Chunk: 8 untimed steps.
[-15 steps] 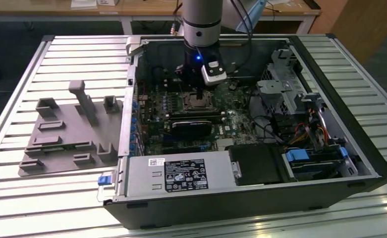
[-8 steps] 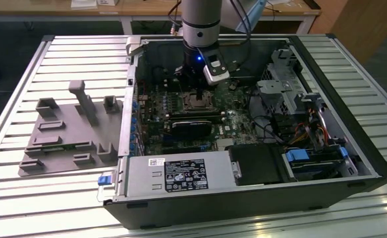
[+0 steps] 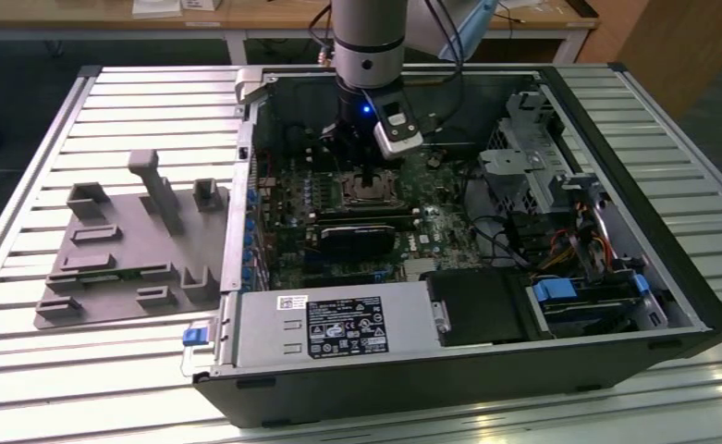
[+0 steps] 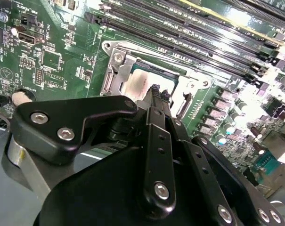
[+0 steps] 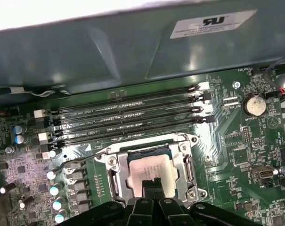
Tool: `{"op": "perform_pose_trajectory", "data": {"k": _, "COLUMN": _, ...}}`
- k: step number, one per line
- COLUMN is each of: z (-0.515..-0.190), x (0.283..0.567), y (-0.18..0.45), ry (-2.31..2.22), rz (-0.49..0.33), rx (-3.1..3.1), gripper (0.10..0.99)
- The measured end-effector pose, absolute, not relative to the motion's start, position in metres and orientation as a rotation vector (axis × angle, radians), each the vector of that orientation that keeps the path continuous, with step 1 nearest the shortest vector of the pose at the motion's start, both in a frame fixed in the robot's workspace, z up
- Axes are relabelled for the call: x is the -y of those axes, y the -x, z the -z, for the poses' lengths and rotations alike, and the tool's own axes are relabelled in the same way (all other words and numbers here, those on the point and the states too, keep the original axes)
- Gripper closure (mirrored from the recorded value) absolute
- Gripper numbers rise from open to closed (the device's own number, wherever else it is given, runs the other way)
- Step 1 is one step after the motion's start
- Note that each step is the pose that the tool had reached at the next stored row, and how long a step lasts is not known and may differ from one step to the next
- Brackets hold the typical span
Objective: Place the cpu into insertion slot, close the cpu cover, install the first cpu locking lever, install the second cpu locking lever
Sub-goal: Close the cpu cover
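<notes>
Gripper (image 5: pixel 151 182): tips pinched together, holding nothing.
Cpu (image 5: pixel 142 167): I am seeing it lying flat in insertion slot (image 3: pixel 346 192), top facing up.

Your exterior view looks down from high and well back over the open computer case (image 3: pixel 459 370) on the tabletop (image 3: pixel 40 370). Both wrist views sit close above the board, facing past the tool (image 4: pixel 156 90) from opposite sides, and share the insertion slot (image 5: pixel 149 167).

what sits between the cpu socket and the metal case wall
Long black memory slots, side by side, in the first wrist view.
</notes>
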State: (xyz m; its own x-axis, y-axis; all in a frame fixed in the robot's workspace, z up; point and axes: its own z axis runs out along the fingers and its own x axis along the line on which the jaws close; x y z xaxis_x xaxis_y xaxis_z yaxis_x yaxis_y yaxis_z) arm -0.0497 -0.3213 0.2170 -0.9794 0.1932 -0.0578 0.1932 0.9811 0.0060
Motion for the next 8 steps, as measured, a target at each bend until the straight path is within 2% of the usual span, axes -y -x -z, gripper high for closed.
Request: {"op": "perform_pose_trajectory", "data": {"k": 8, "z": -0.2256, "x": 0.3212, "y": 0.0497, "ry": -0.279, "rz": -0.002, "rx": -3.070, "gripper": 0.984}}
